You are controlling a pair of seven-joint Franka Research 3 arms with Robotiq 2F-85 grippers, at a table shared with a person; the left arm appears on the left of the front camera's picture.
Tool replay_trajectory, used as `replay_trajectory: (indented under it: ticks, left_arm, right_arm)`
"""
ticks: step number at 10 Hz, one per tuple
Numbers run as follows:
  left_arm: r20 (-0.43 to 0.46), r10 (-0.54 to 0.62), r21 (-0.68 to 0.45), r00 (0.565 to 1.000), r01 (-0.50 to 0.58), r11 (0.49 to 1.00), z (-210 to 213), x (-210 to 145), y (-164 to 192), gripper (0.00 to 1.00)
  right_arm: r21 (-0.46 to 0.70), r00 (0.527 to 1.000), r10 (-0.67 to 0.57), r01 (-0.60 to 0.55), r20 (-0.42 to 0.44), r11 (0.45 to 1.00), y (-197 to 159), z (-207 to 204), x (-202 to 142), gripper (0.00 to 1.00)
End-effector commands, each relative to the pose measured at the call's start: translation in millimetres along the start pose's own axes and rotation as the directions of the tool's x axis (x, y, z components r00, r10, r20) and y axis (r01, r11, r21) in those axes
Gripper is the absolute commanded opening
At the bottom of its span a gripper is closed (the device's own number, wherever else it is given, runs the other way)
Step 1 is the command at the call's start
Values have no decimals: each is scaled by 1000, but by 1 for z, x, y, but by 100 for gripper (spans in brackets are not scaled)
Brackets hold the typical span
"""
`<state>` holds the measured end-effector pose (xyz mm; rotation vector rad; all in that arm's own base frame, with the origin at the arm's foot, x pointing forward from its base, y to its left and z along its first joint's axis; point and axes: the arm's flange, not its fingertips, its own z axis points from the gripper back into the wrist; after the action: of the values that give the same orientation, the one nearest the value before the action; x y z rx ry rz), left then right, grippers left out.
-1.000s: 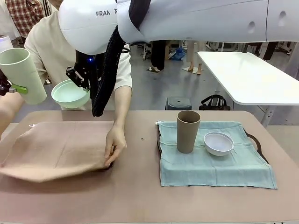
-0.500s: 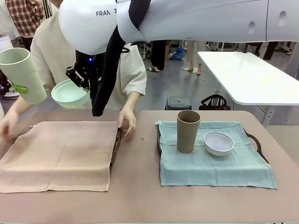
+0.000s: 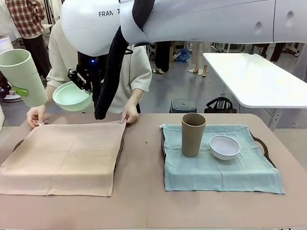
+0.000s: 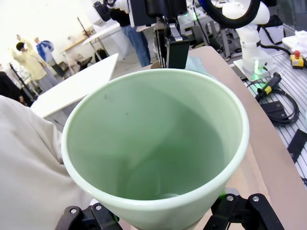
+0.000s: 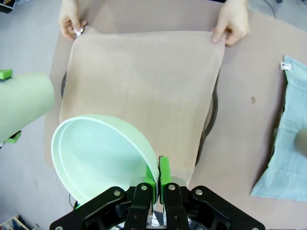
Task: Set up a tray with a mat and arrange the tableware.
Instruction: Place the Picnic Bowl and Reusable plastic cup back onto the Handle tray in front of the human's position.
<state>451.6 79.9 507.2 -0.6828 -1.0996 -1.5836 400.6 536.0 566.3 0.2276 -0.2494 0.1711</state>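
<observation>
With the blue mat [image 3: 220,158] at 3 o'clock already set, both grippers clasp the mint cup [image 3: 23,76] and mint bowl [image 3: 72,96] as a person squares the tan mat [image 3: 62,158].

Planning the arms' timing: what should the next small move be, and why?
Probably wait. The person's hands are pinching the tan mat's far corners over the tray, while the left gripper holds the mint cup and the right gripper the mint bowl aloft.

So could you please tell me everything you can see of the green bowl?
The green bowl is small, round, pale mint, smooth like plastic, and empty. The right gripper pinches its rim between shut green pads, holding it tilted in the air above the near edge of the tan mat. Nothing else touches it.
</observation>
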Motion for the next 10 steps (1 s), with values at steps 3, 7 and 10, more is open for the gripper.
replay_trajectory:
  ticks: [3,7,10]
  left_arm:
    - [6,-18,9,1000,18,1000,0,2,2,73]
    - [6,-18,9,1000,18,1000,0,2,2,73]
    - [6,-18,9,1000,18,1000,0,2,2,73]
  right_arm:
    - [-2,1000,0,0,11,1000,1,-1,0,0]
    - [-2,1000,0,0,11,1000,1,-1,0,0]
    - [-2,1000,0,0,11,1000,1,-1,0,0]
